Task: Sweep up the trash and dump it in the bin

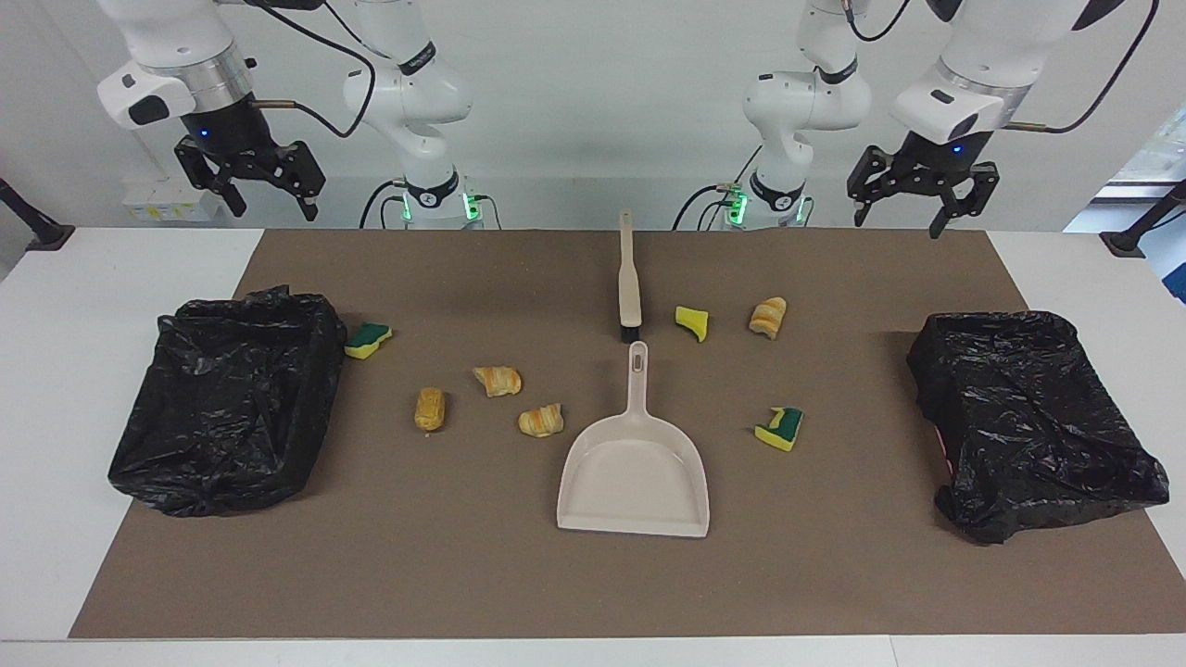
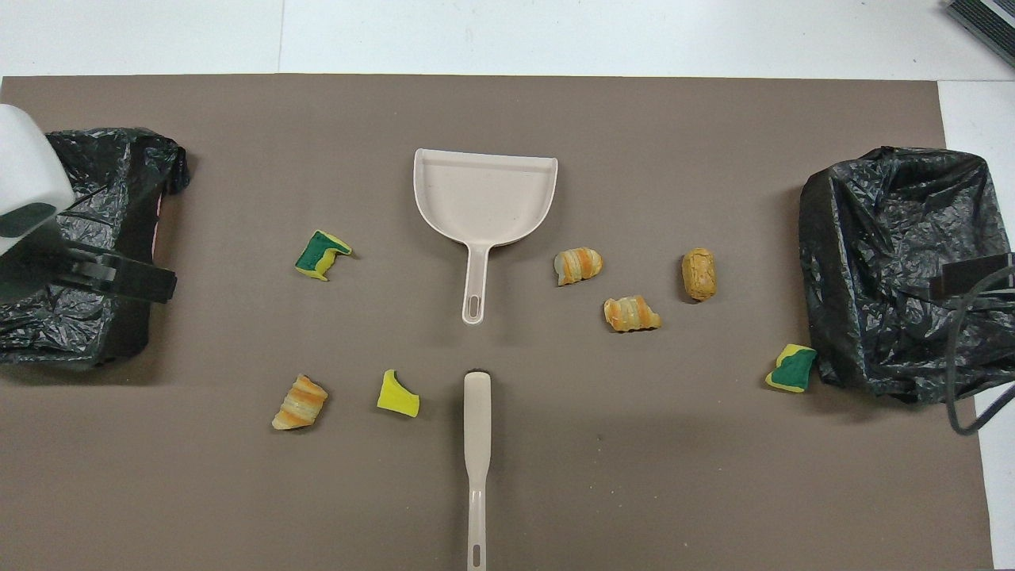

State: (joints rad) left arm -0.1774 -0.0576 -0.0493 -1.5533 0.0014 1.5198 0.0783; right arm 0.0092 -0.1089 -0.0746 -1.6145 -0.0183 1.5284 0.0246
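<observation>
High facing view, steep overhead view, same brown mat (image 1: 593, 574).

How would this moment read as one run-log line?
stage: not started | left gripper: open, raised | right gripper: open, raised | trash: scattered on mat | dustpan, brush: untouched

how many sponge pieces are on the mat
3: one sponge piece touching the bin at the right arm's end, one beside the brush, one between the dustpan and the other bin. Bins may hide more.
</observation>
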